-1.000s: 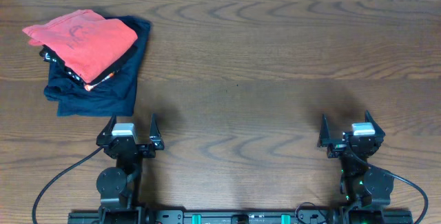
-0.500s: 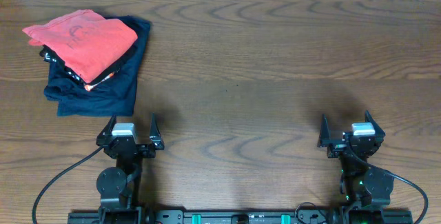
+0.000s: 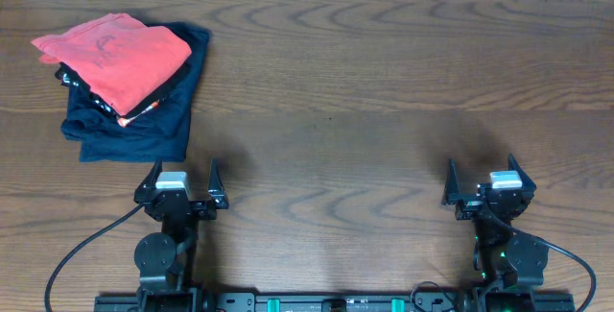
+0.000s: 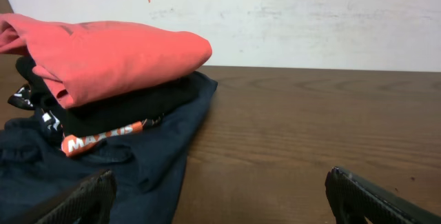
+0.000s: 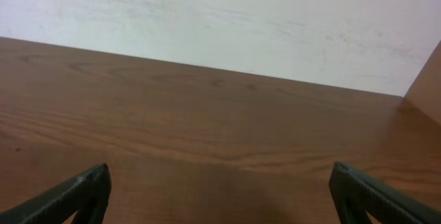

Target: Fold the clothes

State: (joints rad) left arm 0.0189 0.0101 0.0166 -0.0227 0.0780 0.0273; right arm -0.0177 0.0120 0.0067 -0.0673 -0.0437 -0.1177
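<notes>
The coral-red T-shirt [image 3: 120,55] lies folded on top of a pile at the far left of the table, over a black garment and a navy-blue garment. It also shows in the left wrist view [image 4: 103,55]. Its lettering is faintly visible. My left gripper [image 3: 182,173] is open and empty near the front edge, just in front of the pile; its fingertips show in the left wrist view [image 4: 220,189]. My right gripper [image 3: 483,170] is open and empty near the front right, over bare wood, and shows in the right wrist view [image 5: 220,189].
The black folded garment [image 4: 117,110] with an orange-and-white label sits under the T-shirt. The navy-blue folded garment [image 3: 144,125] is at the bottom [image 4: 124,165]. A white wall [image 5: 220,17] runs behind the wooden table [image 3: 365,91].
</notes>
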